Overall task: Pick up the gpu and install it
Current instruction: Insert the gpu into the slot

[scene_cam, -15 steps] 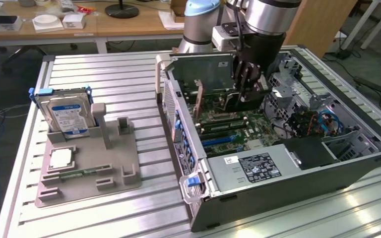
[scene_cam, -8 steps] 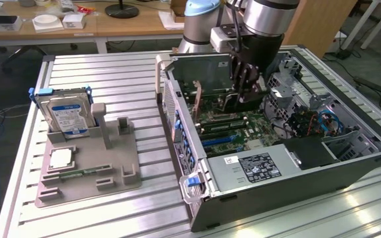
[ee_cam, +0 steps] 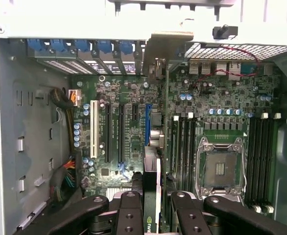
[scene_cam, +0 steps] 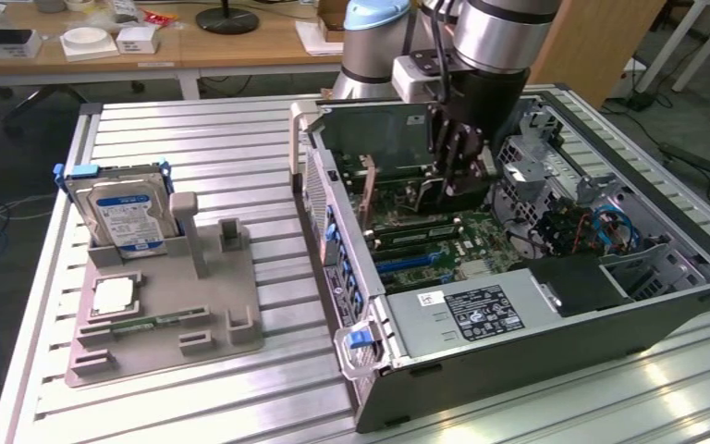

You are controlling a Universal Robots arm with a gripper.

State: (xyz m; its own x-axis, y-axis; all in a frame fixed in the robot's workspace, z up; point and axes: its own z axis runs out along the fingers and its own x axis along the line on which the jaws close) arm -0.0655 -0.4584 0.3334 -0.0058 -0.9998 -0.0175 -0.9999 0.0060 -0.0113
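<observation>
- One gripper [scene_cam: 460, 171], jaws partly closed, fingers [ee_cam: 130, 210] pressed on both faces of the gpu [scene_cam: 380, 139].
- Gpu held upright on its long edge, over the open case [scene_cam: 553, 370], at 2 o'clock from the centre of the exterior view.
- Metal bracket [scene_cam: 297, 139] at 9 o'clock of the card, by the case's rear wall.
- Lower card edge above the motherboard [ee_cam: 133, 98], near the blue slot [ee_cam: 147, 125]; contact with any slot not discernible.
- Green logo on the dark card face, between the fingers, in the wrist view.
- CPU socket [ee_cam: 221, 171] bare, flanked by memory slots.
- Power supply [scene_cam: 479, 310] inside the case, at 5 o'clock of the gripper.
- Hard drive [scene_cam: 127, 217] upright in a grey holder [scene_cam: 170, 314], at 9 o'clock of the case, well apart from it.
- Memory strip [scene_cam: 145, 324] flat on the holder, at 6 o'clock of the drive.
- Slatted metal table [scene_cam: 207, 139] under case and holder.
</observation>
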